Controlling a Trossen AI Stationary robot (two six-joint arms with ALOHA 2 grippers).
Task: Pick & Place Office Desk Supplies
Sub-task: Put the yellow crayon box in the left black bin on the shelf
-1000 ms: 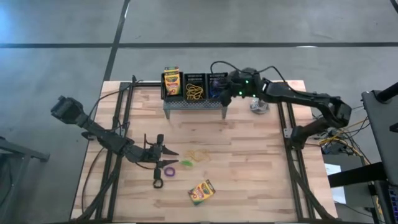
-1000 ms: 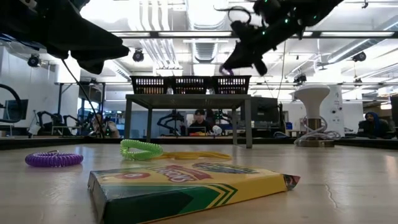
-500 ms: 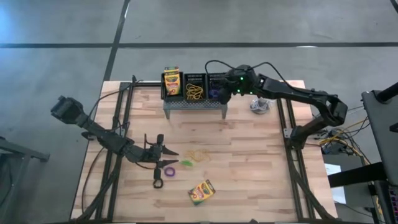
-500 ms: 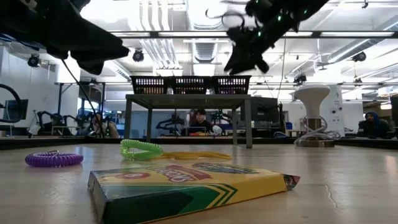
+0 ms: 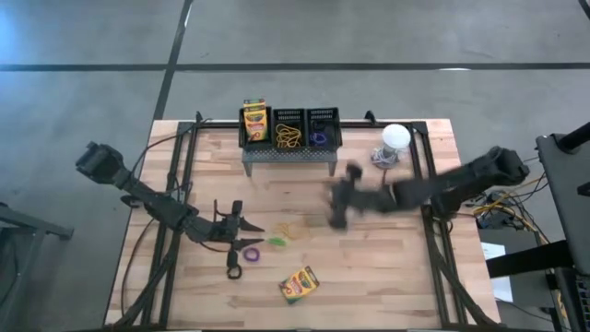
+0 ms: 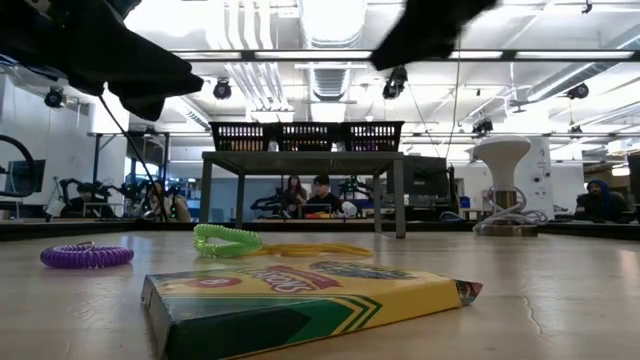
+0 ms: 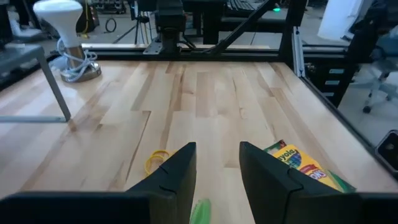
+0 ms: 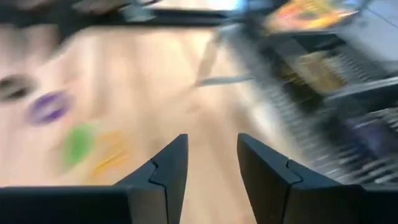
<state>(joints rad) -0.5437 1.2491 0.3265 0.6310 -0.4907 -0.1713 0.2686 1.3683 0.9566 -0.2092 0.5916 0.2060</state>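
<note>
Three black mesh bins [image 5: 290,127] stand in a row on the grey stand at the far edge. The left bin holds a crayon box [image 5: 254,120], the middle one yellow loops [image 5: 288,137], the right one a purple loop [image 5: 319,138]. On the table lie another crayon box [image 5: 298,284], a purple loop [image 5: 251,253], a green loop [image 5: 277,242] and yellow loops [image 5: 293,229]. My left gripper [image 5: 251,231] hovers open beside these loops. My right gripper [image 5: 337,210], open and empty, is blurred over the table's middle.
The white ball-like object [image 5: 395,138] with its cable stands right of the stand. Black frame rails [image 5: 422,198] run along both sides of the table. Bare wood [image 5: 387,267] lies toward the near right corner. People sit in the room beyond the table [image 6: 322,190].
My right gripper has drawn away from above the right bin and swept fast toward the near edge, to the middle of the table. The purple loop stays in the right bin.
</note>
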